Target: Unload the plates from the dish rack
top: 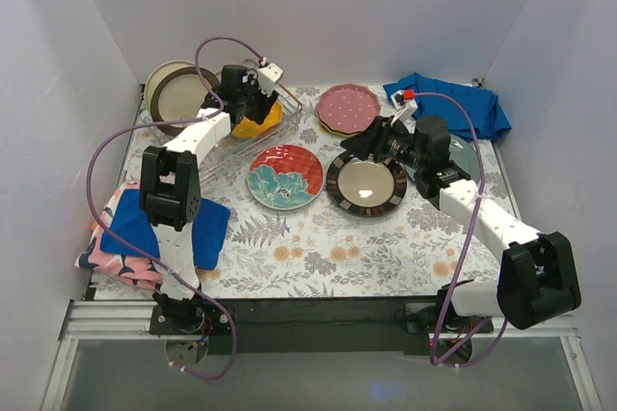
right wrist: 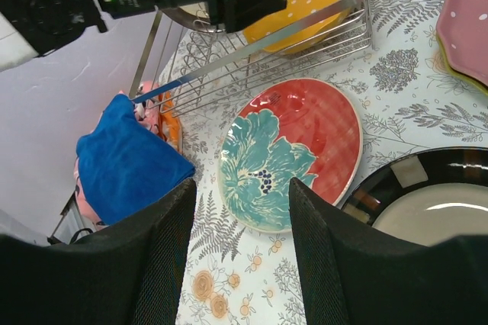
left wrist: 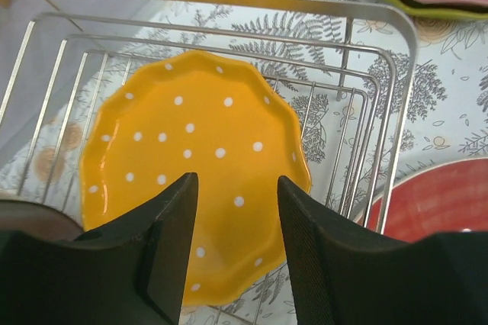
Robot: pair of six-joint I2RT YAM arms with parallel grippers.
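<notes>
Step in hand, I reckon: orange dotted plate (left wrist: 198, 127), lying in the dish rack (left wrist: 381, 96) at table's 10 o'clock. To do it well, bring my left claw (left wrist: 232, 188) down on the plate's 6 o'clock rim, keep clear of the wires, pinch, lift slow. Jaws part-open, empty, seem to touch nothing. Right claw (right wrist: 242, 195) apart too, empty, above dark-rimmed plate's edge.
</notes>
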